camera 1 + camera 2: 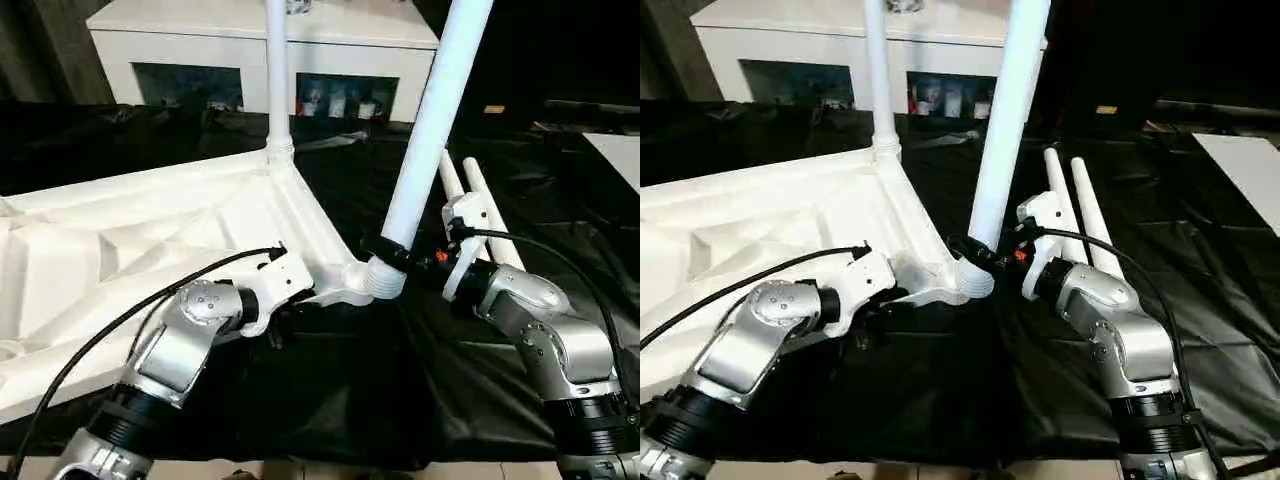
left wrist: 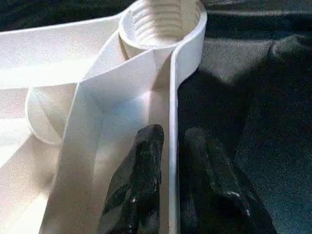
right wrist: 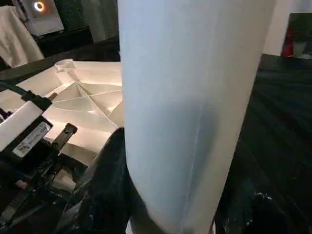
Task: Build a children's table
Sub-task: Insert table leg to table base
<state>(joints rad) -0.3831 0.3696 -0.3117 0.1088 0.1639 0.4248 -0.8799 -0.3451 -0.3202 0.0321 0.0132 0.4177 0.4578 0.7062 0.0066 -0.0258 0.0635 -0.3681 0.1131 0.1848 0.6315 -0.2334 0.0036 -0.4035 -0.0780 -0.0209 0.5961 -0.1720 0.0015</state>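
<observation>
Black crinkled plastic sheet [image 1: 330,390] underfoot, lower frame. Left gripper [image 2: 170,161] straddling rim of upturned white ribbed plastic tabletop [image 1: 120,250], fingers slack. Right gripper [image 1: 400,255] clenched on white tapered tube leg [image 1: 430,130], centre. White glass-doored cabinet [image 1: 250,45] top.

Two upright legs, one at the tabletop's [image 1: 150,240] far corner [image 1: 277,70] and one leaning at 1 o'clock [image 1: 430,120], fence the near corner; two loose legs [image 1: 478,200] block 2 o'clock.

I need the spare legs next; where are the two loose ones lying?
The two loose legs lie side by side on the black cloth, just beyond the right gripper.
</observation>
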